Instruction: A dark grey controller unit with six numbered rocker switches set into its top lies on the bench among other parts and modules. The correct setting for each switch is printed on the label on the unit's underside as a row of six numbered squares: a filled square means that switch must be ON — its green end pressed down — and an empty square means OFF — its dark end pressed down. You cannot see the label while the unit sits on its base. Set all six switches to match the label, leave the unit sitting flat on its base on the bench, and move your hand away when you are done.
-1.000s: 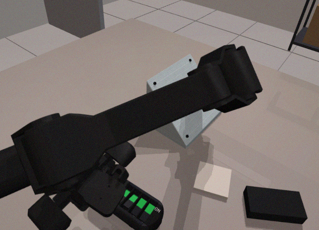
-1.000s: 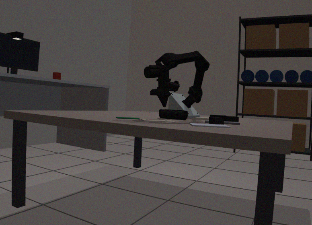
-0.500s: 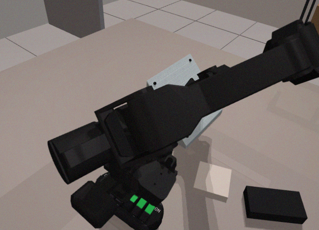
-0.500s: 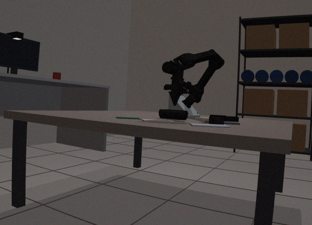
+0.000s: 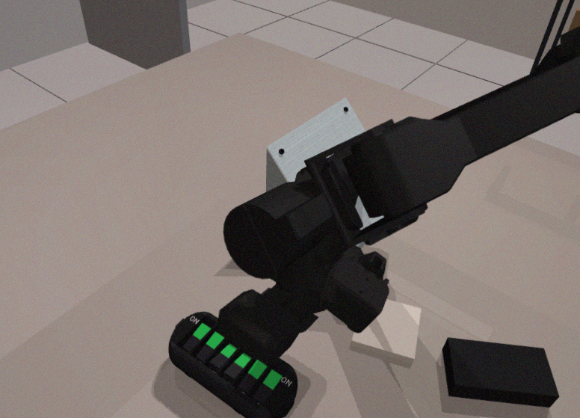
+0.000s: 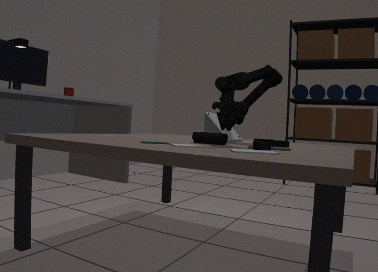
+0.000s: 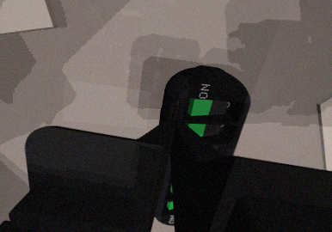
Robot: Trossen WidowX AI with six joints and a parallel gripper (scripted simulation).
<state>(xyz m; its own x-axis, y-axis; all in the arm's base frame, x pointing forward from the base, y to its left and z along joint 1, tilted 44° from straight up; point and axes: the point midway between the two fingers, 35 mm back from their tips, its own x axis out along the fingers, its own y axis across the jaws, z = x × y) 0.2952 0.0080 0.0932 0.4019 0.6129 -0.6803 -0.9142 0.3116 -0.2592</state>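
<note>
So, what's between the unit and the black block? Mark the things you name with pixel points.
A cream block [image 5: 389,333] [image 7: 27,10] lies between the unit [image 5: 237,364] [image 6: 209,138] [image 7: 199,107] and the black block [image 5: 501,369], slightly off the direct line; the top view shows it.

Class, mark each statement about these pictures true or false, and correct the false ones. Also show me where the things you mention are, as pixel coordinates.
1. The controller unit [image 5: 203,373] [image 6: 209,138] [image 7: 234,94] has its switches facing up. True.

2. The gripper [image 5: 256,335] [image 6: 225,128] [image 7: 173,125] is shut on a switch. False: it is shut with nothing between its fingers.

3. The red block [image 6: 68,91] stands on the bench. False: it stands on the grey desk [image 5: 135,10] [image 6: 101,126].

4. The shelf rack [image 5: 556,13] [image 6: 289,79] holds brown boxes [image 5: 576,19] [image 6: 315,44] both above and below the blue round items [image 6: 334,92]. True.

5. The label on the unit's underside can be read. False: the underside is hidden in every view.
</note>
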